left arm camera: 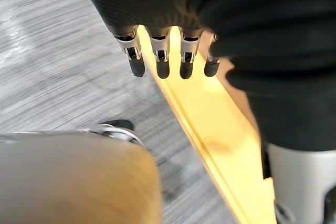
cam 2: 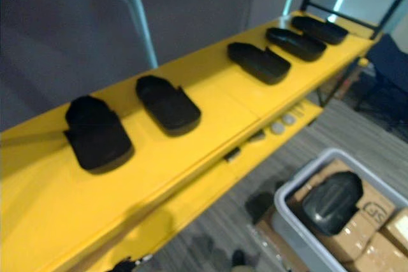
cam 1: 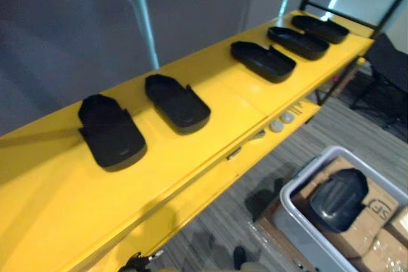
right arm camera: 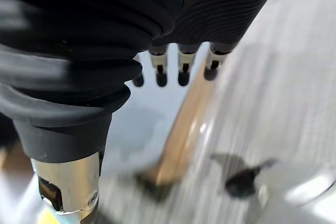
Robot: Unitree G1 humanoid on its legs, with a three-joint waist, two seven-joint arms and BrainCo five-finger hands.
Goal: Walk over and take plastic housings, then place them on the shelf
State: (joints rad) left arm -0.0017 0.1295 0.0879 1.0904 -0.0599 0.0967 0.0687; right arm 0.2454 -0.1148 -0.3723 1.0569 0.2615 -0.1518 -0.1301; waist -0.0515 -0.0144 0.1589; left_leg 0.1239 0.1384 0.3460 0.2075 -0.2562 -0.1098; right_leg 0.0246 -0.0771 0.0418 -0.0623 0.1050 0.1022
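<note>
The left hand (left arm camera: 163, 64) and right hand (right arm camera: 182, 69) hung with fingers straight and relaxed, holding nothing (five black plastic housings (cam 1: 175, 101) lay across the yellow shelf (cam 1: 236, 93), mid-frame).

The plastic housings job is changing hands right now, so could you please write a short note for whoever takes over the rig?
Left hand: open, empty, hanging by the edge of the yellow shelf.
Right hand: open, empty.
Done: five black housings lie in a row on the shelf, from the nearest housing to the farthest housing.
Left: one spare housing lies on cardboard boxes in the grey bin, below the shelf on the robot's right. The likely next step is to fetch it and set it on the bare near end of the shelf.
</note>
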